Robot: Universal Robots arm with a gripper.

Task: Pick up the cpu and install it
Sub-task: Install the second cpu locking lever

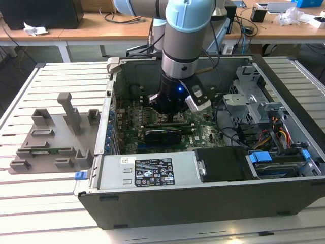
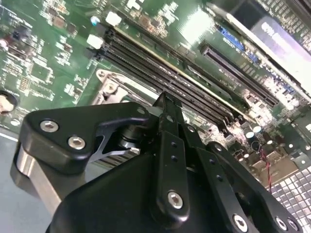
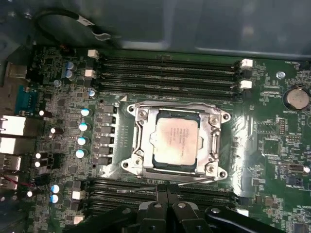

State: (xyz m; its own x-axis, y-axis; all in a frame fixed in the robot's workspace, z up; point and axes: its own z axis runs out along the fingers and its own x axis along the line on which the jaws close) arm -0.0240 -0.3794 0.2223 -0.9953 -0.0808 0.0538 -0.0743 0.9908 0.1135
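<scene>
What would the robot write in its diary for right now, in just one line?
arm: inside the computer case | gripper: above motherboard, beside socket frame | cpu: lying in socket frame, not held

My hand (image 2: 167,104) hangs low over the green motherboard (image 2: 43,53), its black linkages bunched close together. Long dark memory slots (image 2: 160,68) run slantwise just beyond it, and a metal socket frame (image 2: 109,85) peeks out beside it.
</scene>
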